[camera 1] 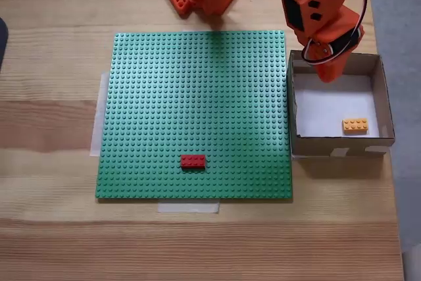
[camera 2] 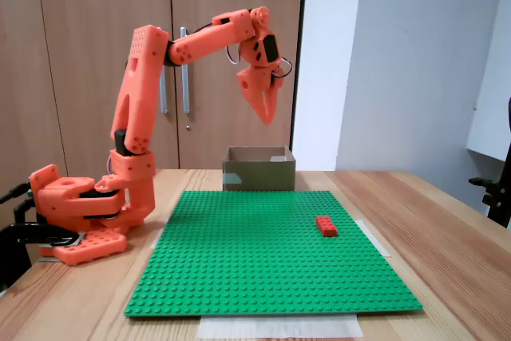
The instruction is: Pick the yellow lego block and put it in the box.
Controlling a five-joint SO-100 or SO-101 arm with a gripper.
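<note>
The yellow lego block [camera 1: 355, 124] lies flat on the white bottom of the box [camera 1: 335, 144], near its front right corner in a fixed view from above. The box [camera 2: 258, 175] stands at the far edge of the green baseplate in a fixed view from the side; the block is hidden behind its wall there. My orange gripper [camera 1: 328, 74] hangs over the back of the box, well above its rim [camera 2: 267, 116], pointing down. Its fingers look closed together with nothing between them.
A green studded baseplate [camera 1: 197, 97] taped to the wooden table carries a red lego brick [camera 1: 193, 160] near its front edge, also seen on the plate's right side [camera 2: 326, 226]. The arm's base [camera 2: 80, 205] sits at the table's back.
</note>
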